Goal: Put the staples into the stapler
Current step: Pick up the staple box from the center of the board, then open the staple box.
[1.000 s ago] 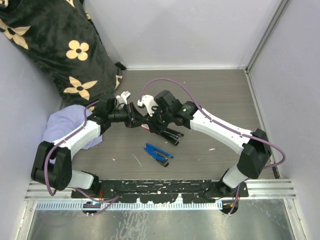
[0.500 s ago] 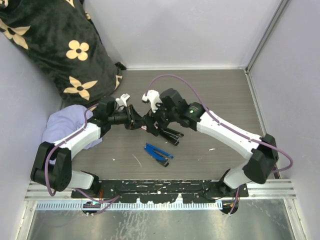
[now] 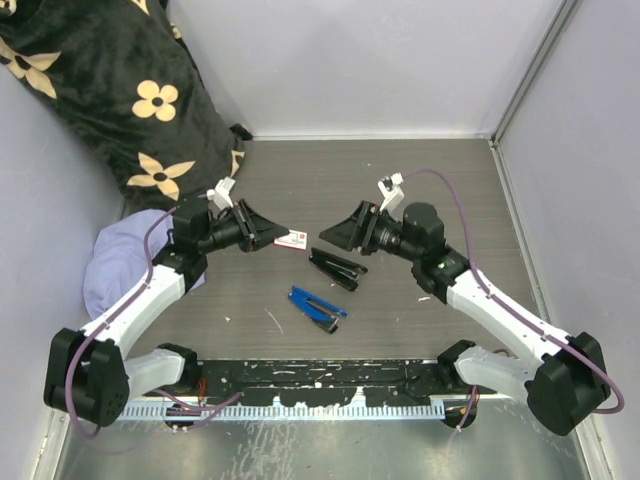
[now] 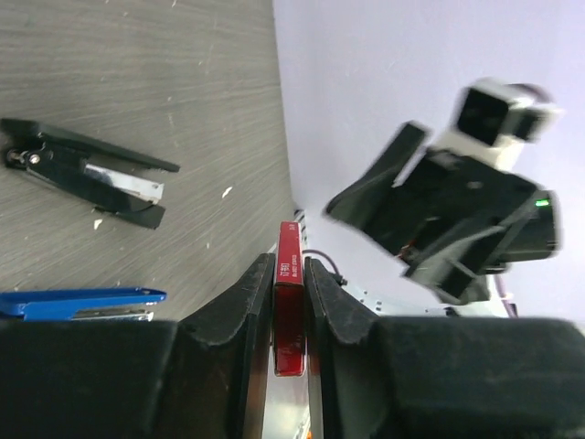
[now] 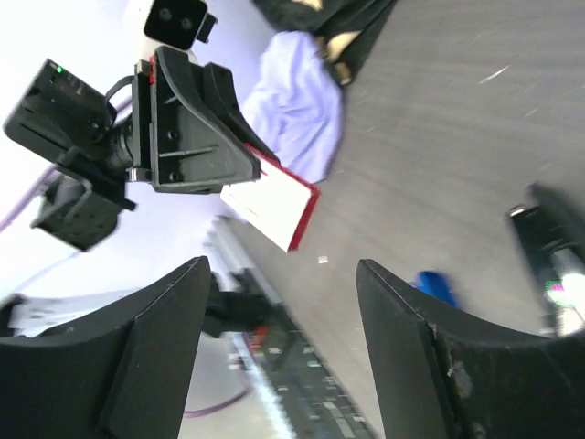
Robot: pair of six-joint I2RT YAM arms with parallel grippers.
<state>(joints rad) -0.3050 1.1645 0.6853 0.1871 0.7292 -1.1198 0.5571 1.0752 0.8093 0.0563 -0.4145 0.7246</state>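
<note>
Cardboard, white with a red edge: in the top view the staples (image 3: 291, 238) sit just beyond and left of the black stapler (image 3: 337, 268), pinched by the left jaws. The right jaws stand spread, beyond and right of it.

Left wrist view: the box is clamped edge-on (a blue stapler (image 4: 82, 304) lies near the black one).

Right wrist view: its own jaws are wide and empty, facing the box's free end.

Judgement: approach that end squarely and keep the left grip firm.

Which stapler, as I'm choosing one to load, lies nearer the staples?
The black stapler, just beside the staples; the blue stapler lies farther off, on the near side of the black one.
</note>
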